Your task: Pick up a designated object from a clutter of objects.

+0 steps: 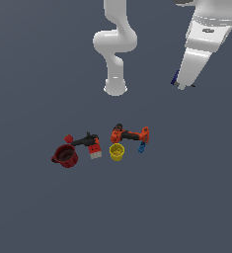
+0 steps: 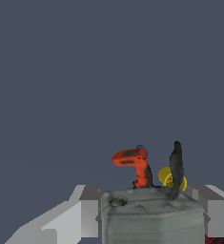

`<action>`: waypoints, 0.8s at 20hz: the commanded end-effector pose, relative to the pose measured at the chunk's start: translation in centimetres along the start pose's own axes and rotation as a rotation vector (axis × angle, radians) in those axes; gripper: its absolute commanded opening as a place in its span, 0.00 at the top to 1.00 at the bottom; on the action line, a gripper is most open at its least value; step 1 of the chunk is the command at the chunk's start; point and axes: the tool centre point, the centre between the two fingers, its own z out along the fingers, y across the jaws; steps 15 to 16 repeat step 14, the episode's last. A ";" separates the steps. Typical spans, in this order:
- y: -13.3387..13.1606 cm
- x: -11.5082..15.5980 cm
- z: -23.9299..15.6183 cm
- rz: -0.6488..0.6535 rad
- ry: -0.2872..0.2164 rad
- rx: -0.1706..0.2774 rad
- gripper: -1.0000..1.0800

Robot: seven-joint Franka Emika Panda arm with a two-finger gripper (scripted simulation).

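The two-fingered white gripper [image 2: 151, 217] is pinching the small flat pale-grey-and-blue piece [image 2: 151, 214] with its thin dark stick, holding it high above the orange-and-black drill [image 1: 130, 134] and yellow cup [image 1: 116, 151], so the pick-up appears essentially done.

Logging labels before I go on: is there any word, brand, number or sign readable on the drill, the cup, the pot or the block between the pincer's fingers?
No readable text anywhere.
Drill: none.
Yellow cup: none.
Red pot: none.
Grey block between the pincer fingers: mottled blur only.
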 end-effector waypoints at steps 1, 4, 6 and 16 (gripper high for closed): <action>-0.9 -0.5 -1.8 0.000 0.000 0.001 1.00; -1.6 -0.9 -3.6 0.000 0.000 0.001 1.00; -2.0 -1.1 -4.4 0.000 0.000 0.001 1.00; -2.5 -1.3 -5.9 0.001 0.000 0.001 1.00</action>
